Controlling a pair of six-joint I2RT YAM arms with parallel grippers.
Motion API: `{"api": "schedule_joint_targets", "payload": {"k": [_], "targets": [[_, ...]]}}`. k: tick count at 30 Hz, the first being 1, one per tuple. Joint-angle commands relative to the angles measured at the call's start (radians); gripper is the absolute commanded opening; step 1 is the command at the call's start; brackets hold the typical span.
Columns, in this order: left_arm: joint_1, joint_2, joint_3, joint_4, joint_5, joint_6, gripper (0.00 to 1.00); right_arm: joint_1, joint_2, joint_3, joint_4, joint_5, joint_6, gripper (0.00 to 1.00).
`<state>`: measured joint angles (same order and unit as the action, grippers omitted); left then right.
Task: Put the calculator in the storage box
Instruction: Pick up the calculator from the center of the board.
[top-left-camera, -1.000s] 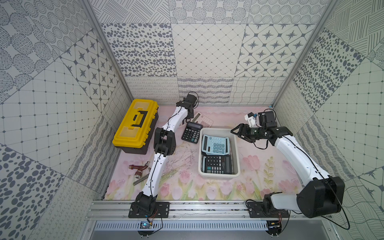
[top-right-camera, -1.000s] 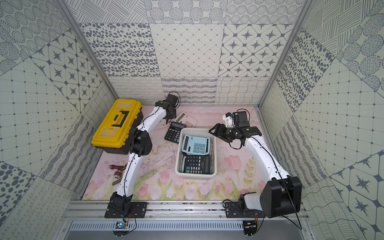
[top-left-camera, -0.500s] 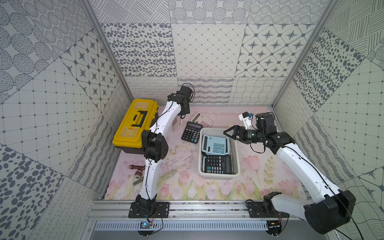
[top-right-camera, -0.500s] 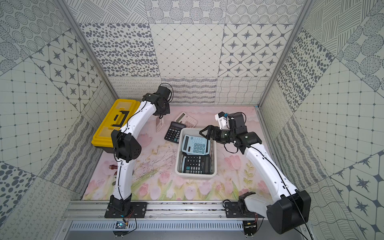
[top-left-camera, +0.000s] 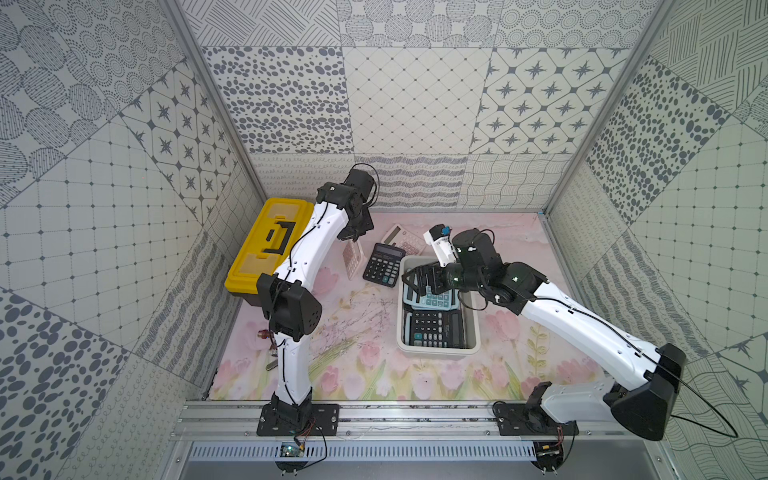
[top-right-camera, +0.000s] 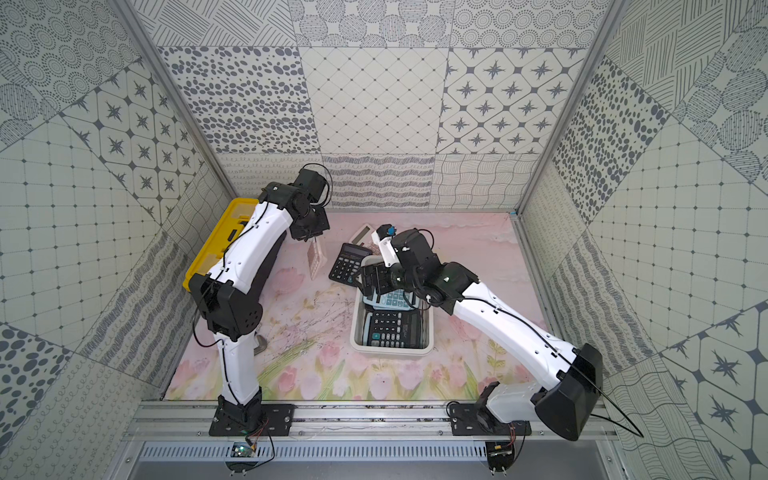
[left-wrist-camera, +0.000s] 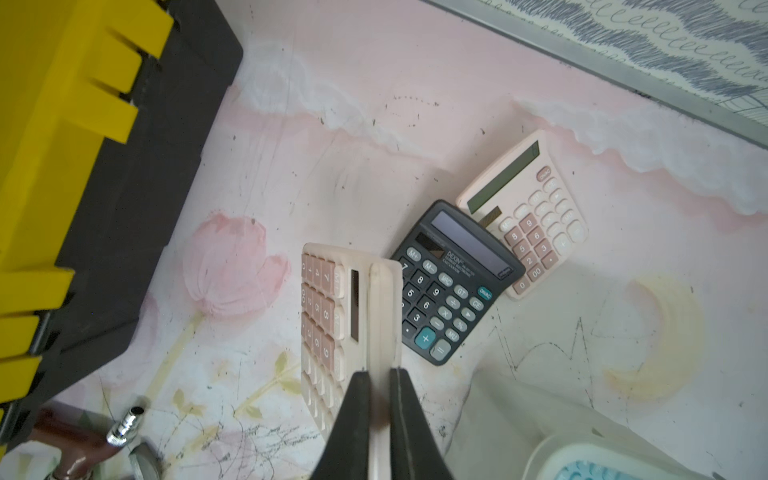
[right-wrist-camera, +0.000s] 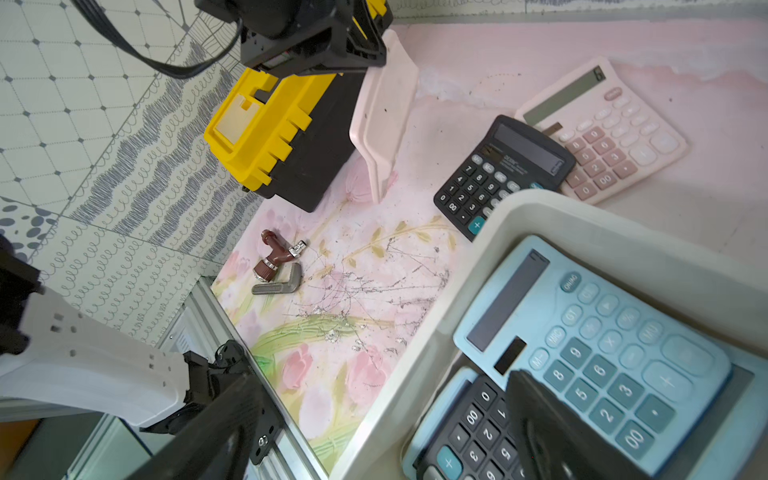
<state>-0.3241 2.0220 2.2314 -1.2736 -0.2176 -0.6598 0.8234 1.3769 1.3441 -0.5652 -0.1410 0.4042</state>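
My left gripper (top-left-camera: 354, 235) (left-wrist-camera: 379, 374) is shut on the edge of a pale pink calculator (top-left-camera: 352, 259) (left-wrist-camera: 332, 311), which hangs on edge above the mat beside the toolbox. The white storage box (top-left-camera: 436, 348) (right-wrist-camera: 540, 212) sits mid-mat and holds a light blue calculator (top-left-camera: 432, 297) (right-wrist-camera: 602, 357) leaning on a black one (top-left-camera: 434, 328). My right gripper (top-left-camera: 419, 280) (right-wrist-camera: 382, 378) is open, high over the box's far end, above the blue calculator. Another black calculator (top-left-camera: 384, 264) and a second pink one (top-left-camera: 405, 240) lie on the mat behind the box.
A yellow-lidded black toolbox (top-left-camera: 266, 241) stands at the back left against the wall. A brown-handled tool and a metal piece (right-wrist-camera: 274, 262) lie near the left arm's base. Patterned walls close in three sides.
The left gripper has lifted the pink calculator off the mat and carried it left toward the toolbox. The right gripper has opened wide and swung left over the box's far end.
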Motion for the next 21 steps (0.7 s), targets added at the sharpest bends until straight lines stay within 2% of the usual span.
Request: {"api": "schedule_joint_targets", "payload": {"k": [1, 8, 11, 13, 17, 21], "targets": [[0.000, -0.090, -0.080, -0.087, 0.122, -0.173, 0.00, 0.058, 0.072, 0.082, 0.056, 0.135, -0.103, 0.97], [-0.004, -0.178, -0.182, -0.103, 0.176, -0.252, 0.00, 0.118, 0.249, 0.237, 0.057, 0.184, -0.120, 0.94], [-0.006, -0.211, -0.221, -0.103, 0.198, -0.275, 0.00, 0.118, 0.306, 0.285, 0.049, 0.158, -0.102, 0.87], [-0.006, -0.233, -0.251, -0.098, 0.201, -0.287, 0.00, 0.120, 0.329, 0.293, 0.066, 0.122, -0.102, 0.77], [-0.006, -0.256, -0.299, -0.068, 0.215, -0.299, 0.00, 0.125, 0.372, 0.313, 0.081, 0.074, -0.100, 0.66], [-0.007, -0.261, -0.317, -0.060, 0.216, -0.309, 0.00, 0.134, 0.412, 0.337, 0.083, 0.056, -0.103, 0.63]]}}
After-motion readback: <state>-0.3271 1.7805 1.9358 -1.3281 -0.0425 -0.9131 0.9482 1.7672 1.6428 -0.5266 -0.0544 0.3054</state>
